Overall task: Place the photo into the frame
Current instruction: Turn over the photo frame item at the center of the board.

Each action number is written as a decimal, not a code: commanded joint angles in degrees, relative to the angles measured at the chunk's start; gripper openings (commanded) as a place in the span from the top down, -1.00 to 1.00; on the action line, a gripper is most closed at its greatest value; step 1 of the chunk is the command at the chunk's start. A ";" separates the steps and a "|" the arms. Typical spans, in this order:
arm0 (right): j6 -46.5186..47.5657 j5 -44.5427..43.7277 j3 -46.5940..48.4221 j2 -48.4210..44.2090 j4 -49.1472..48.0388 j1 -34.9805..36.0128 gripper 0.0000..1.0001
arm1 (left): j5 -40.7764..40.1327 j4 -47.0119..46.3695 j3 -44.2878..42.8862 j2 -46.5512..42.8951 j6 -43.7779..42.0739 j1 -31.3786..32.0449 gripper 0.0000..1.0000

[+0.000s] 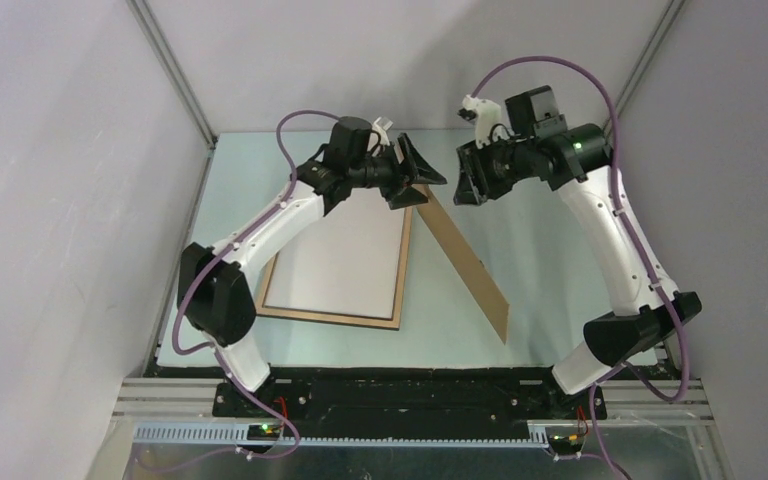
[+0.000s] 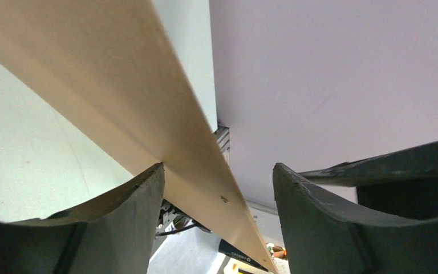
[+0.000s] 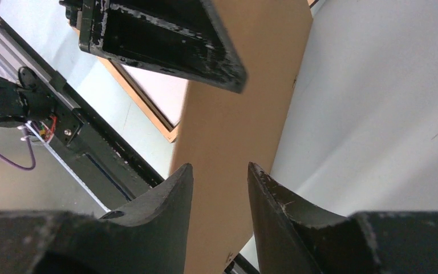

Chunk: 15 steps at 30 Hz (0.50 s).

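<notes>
The frame (image 1: 401, 280) lies flat at the table's left centre, its light wood back up. The photo (image 1: 345, 255) rests inside it, white back showing. A plain brown backing board (image 1: 472, 268) stands tilted on its long edge to the right of the frame. My left gripper (image 1: 418, 172) is open around the board's raised far corner. In the left wrist view the board (image 2: 120, 68) runs between the fingers (image 2: 131, 217), against one and clear of the other. My right gripper (image 1: 468, 178) hovers open just right of that corner with nothing between its jaws.
In the right wrist view the board (image 3: 245, 114) runs away below the right gripper (image 3: 220, 168), with one left finger (image 3: 165, 34) above it and the frame's corner (image 3: 168, 132) beyond. Grey walls close in the table (image 1: 540, 250) on both sides.
</notes>
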<state>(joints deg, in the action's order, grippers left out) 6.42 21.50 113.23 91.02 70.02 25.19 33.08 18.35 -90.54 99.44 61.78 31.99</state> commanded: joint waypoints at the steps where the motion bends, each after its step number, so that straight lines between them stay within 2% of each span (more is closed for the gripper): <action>1: -0.75 6.56 -0.07 -4.13 -0.42 -4.36 0.09 | -1.29 -0.97 2.84 -5.01 -2.59 -1.18 -0.42; 5: -1.42 10.03 -1.50 -5.61 -1.02 -8.49 0.08 | -1.96 -0.95 5.56 -6.56 -3.95 -2.02 -0.22; 15: -1.12 12.89 -5.19 -6.28 -2.08 -13.81 0.07 | -1.77 -0.39 12.35 -10.95 -9.22 -5.70 0.34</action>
<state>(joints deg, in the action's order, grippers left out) 5.74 31.70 108.81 85.65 69.73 12.86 31.44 18.65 -79.68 92.58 56.77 28.36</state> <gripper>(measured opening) 0.461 0.358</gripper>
